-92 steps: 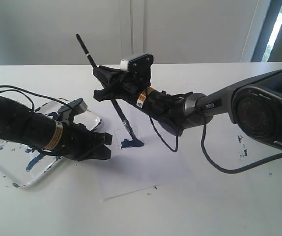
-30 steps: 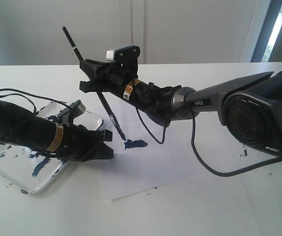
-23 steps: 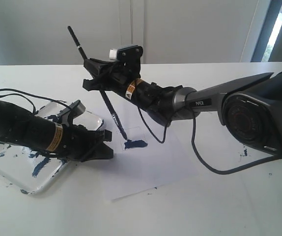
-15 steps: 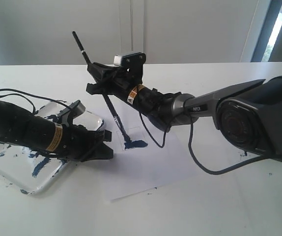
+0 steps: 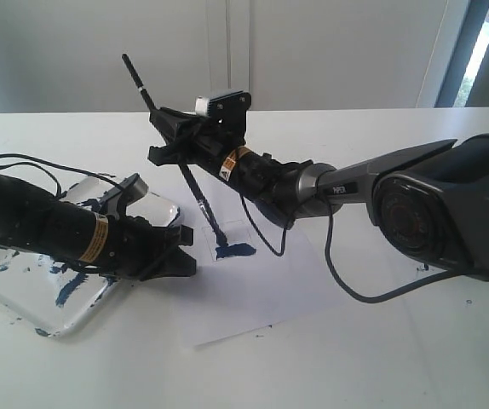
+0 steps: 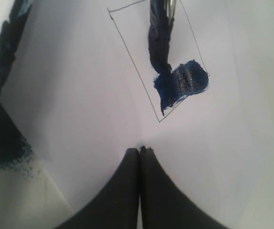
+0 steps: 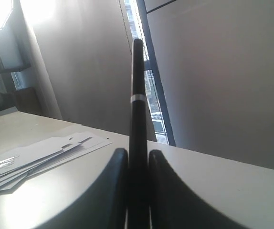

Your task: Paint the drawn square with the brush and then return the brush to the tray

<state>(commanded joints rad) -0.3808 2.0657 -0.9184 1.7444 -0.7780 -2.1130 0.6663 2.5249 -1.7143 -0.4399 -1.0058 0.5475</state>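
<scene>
- The right hand (image 5: 168, 136) is raised above the table, its two fingers closed on the black handle of the brush (image 5: 189, 175). In the right wrist view the handle (image 7: 137, 95) stands up between the fingers of this hand (image 7: 138, 155), and a thin pale band rings it higher up.
- The left hand (image 5: 186, 251) is closed on nothing. Its fingertips meet in the left wrist view (image 6: 140, 149). It sits high over the near-left part of the paper and points toward the square.
- The table (image 5: 381, 358) is white, with a few dark blue specks on its right side.
- The tray (image 5: 66, 319) lies at the left of the table, smeared with dark blue paint. The left arm stretches across it.
- The paper sheet (image 5: 261, 290) lies flat just right of the tray.
- The brush slants down from upper left to lower right. Its wet bristles (image 6: 160, 33) come down inside the drawn square (image 5: 227, 239).
- The drawn square (image 6: 184, 47) is a thin pencil outline on the paper, mostly white inside.
- A dark blue patch (image 6: 182, 83) fills one corner of the square, and the bristle tip touches its edge.
</scene>
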